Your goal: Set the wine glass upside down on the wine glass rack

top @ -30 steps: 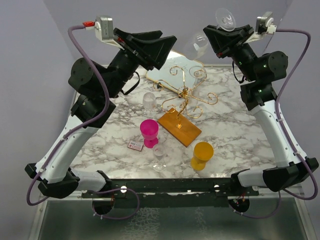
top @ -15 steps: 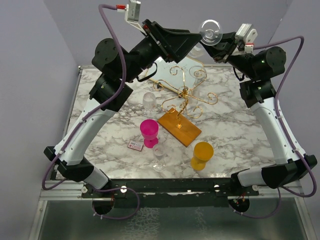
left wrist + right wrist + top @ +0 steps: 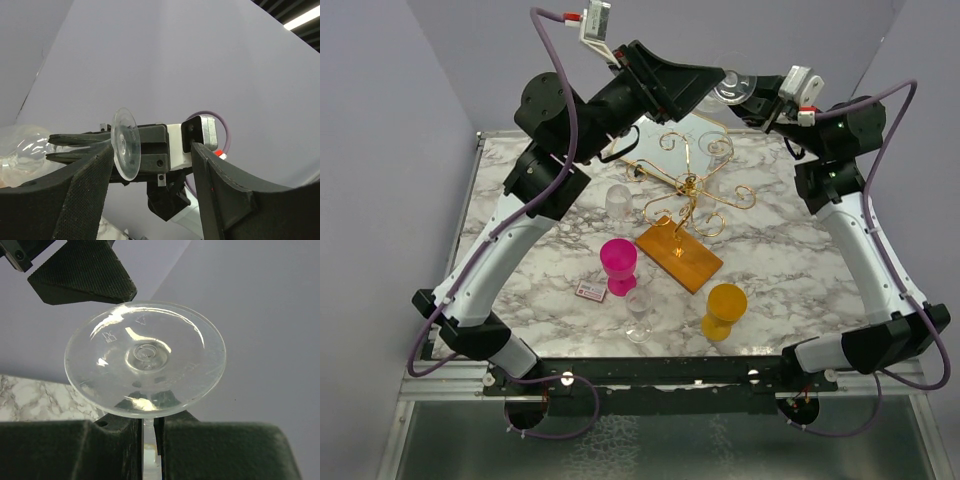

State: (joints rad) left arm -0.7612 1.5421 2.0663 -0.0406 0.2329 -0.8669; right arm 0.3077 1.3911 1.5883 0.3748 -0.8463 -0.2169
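left jaws nearer; wine glass (image 3: 145,357) horizontal

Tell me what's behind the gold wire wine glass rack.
A gold-framed mirror lies behind the wine glass rack. The raised left gripper covers part of it from above, so anything lying there cannot be seen.
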